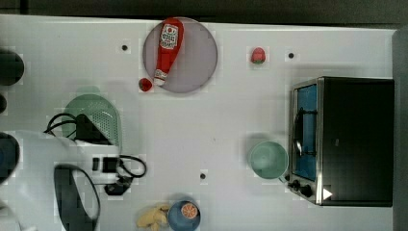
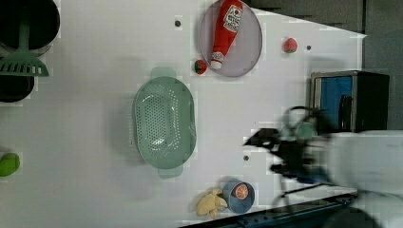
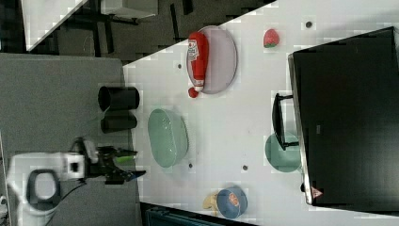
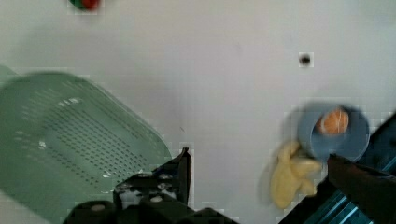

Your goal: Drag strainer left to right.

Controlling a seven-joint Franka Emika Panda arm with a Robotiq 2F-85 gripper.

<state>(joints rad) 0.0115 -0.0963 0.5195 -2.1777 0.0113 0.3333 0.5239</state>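
Observation:
The strainer (image 1: 98, 111) is a pale green oval colander with a dotted inside and a tab handle, lying on the white table on the top view's left side. It is in full sight in the left view (image 2: 164, 124) and in the right view (image 3: 168, 137). My gripper (image 1: 89, 127) hangs above the table near it, apart from it, open, with nothing between its fingers. The left view puts the gripper (image 2: 259, 140) to the right of the strainer. In the wrist view the strainer (image 4: 70, 135) lies beside one dark finger (image 4: 183, 169); the other finger (image 4: 364, 182) is far across.
A grey plate (image 1: 202, 57) holds a ketchup bottle (image 1: 168, 48), with a small red fruit (image 1: 145, 84) beside it and a strawberry (image 1: 258, 55) further right. A mint bowl (image 1: 268, 159) stands against the toaster oven (image 1: 346, 139). A blue bowl (image 1: 184, 215) and a yellow-tan ginger root sit at the near edge.

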